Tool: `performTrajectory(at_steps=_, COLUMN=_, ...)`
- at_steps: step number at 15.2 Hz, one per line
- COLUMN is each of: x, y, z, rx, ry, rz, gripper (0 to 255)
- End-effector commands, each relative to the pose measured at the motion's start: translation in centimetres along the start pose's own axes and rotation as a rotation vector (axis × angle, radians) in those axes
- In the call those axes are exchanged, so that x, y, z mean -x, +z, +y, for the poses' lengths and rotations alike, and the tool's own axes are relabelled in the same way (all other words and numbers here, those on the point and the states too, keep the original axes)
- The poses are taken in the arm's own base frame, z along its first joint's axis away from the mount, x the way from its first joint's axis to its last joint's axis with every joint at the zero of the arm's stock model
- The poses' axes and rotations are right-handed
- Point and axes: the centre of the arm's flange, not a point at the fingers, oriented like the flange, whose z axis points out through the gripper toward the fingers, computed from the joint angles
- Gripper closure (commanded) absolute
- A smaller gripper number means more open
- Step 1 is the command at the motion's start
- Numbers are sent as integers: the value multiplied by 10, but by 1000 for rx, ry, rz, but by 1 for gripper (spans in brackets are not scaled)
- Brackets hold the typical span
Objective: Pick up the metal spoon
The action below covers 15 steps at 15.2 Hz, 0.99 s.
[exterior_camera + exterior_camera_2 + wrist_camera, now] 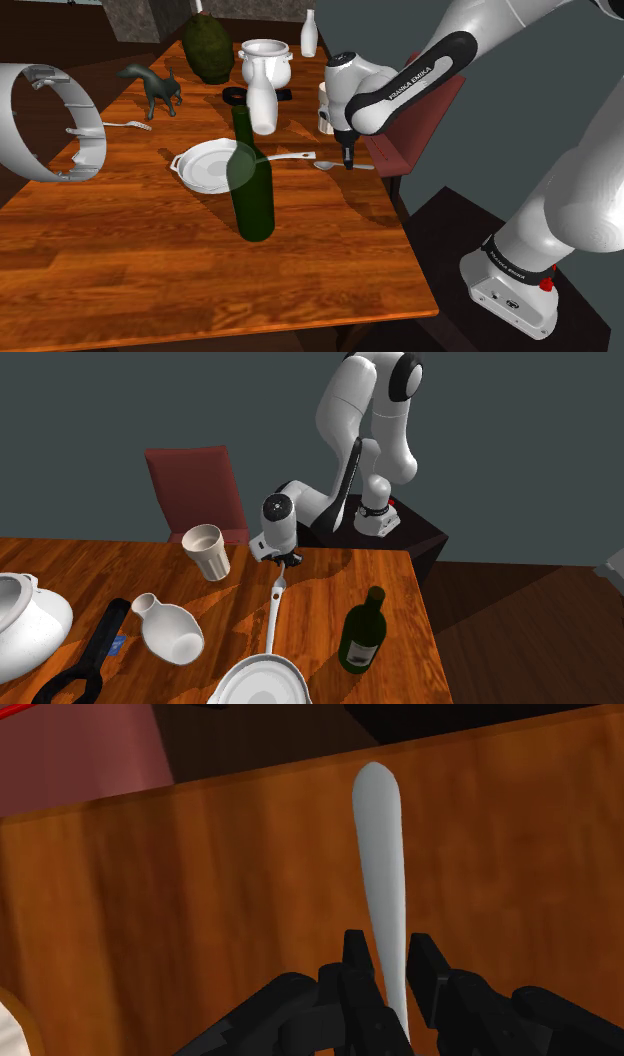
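spoon (380, 834): lying flat on the wooden table (150, 260), near its edge | my gripper (392, 949): fingers closed around its handle (snugly, it seems) | progress: grasp made, lift still to do

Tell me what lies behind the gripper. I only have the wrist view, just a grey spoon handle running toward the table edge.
Observer: The spoon's bowl end points at the long handle of a white pan lying flat on the wooden table.
Operator: Anything tall close by?
Observer: A dark green bottle stands upright next to the pan, on the side nearer the shoulder camera.
Operator: And on the spoon's other side?
Observer: A pale cup stands near the table edge, in front of the red chair.
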Motion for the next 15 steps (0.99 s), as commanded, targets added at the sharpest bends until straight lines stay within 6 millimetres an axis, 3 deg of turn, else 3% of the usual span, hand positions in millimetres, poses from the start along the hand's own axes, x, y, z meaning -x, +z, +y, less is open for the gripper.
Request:
performTrajectory(at_steps=1, x=0, y=0, z=0, rx=0, ry=0, rz=0, gripper=255)
performTrajectory(at_steps=15, x=15, y=-67, z=9, rx=0, ry=0, rz=0, gripper=255)
